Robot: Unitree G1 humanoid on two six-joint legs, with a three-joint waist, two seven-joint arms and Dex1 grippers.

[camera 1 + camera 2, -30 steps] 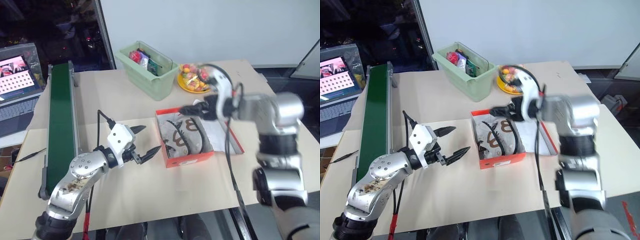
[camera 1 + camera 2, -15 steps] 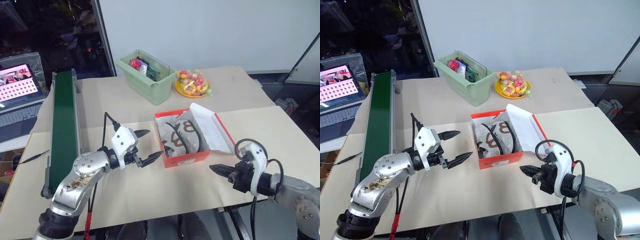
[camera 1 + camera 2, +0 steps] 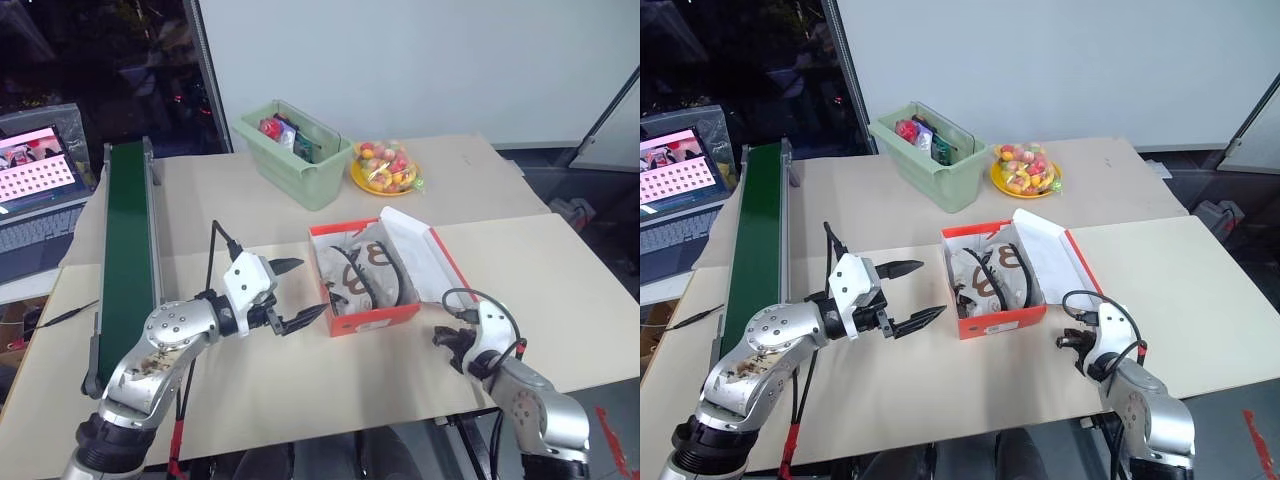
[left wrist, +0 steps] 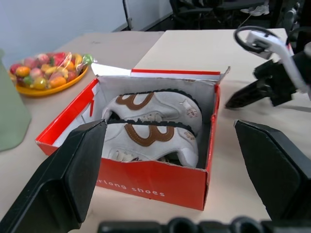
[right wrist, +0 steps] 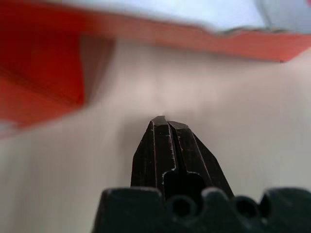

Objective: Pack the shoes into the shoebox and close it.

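Your shoebox [image 3: 365,318] sits near the middle of the table [image 3: 250,200], on the near side of the pale green bin [image 3: 295,155], and both shoes [image 4: 155,128] already lie inside it, side by side. Expect thin cardboard: light, stiff along its folds but easy to dent, and likely to slide on the smooth tabletop if you push it from one side only. The lid [image 3: 425,262] is the part left to handle; it lies open, folded out on the side of the shoebox away from the green conveyor belt [image 3: 125,240]. I'd take it at its free long edge, or sweep under it and tip it over the hinge, with something steadying the opposite wall.

The shoebox's long axis runs from its labelled red end wall, nearest you, back towards the green bin, skewed a little. The shoes lie along that same axis; from the left wrist view their toes seem to point away from that labelled wall, though I can't be sure.

Your left gripper [image 3: 300,292] hovers spread wide and empty just beside the shoebox, on the belt side. Your right gripper [image 3: 447,340] is clenched on nothing, low over the table, just off the open lid's near corner.
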